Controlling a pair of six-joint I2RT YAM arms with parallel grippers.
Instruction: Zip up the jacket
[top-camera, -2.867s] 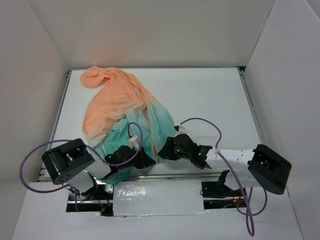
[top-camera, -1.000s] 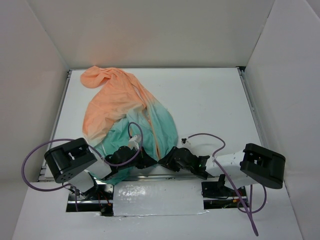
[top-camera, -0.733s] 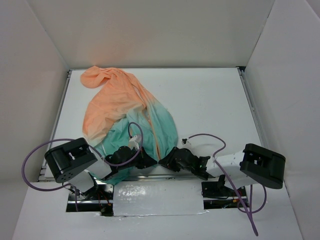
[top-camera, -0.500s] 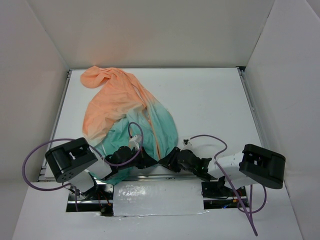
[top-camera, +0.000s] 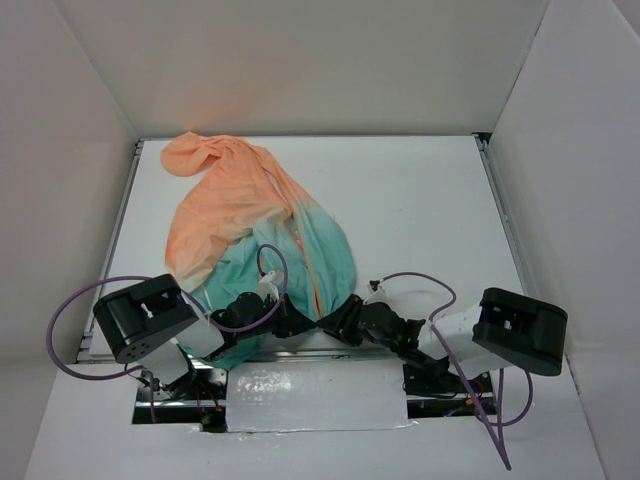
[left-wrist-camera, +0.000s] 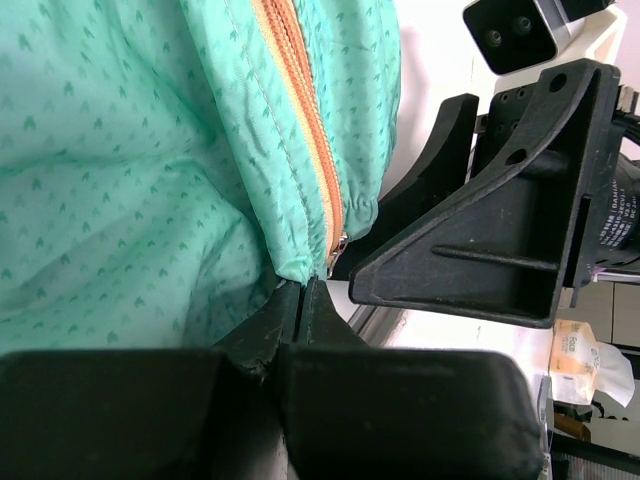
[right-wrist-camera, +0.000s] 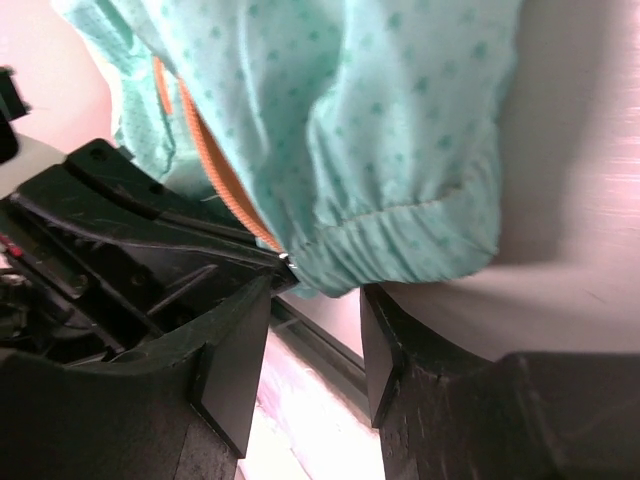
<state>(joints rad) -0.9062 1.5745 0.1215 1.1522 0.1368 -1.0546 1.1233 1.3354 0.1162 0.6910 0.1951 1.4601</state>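
Top external: one jacket (top-camera: 250, 215), one zipper (top-camera: 311, 275)

Bright, even light from above with soft shadows; wrist views blur up close, pink cast beside the jacket (right-wrist-camera: 400, 130)

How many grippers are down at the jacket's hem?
2. The left gripper is shut on the jacket's hem below the zipper; the right gripper is beside it, fingers apart at the hem.

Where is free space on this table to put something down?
The table's right half is bare, from the jacket to the right wall. Crowded: the near edge, where the left gripper and right gripper meet at the jacket's hem.
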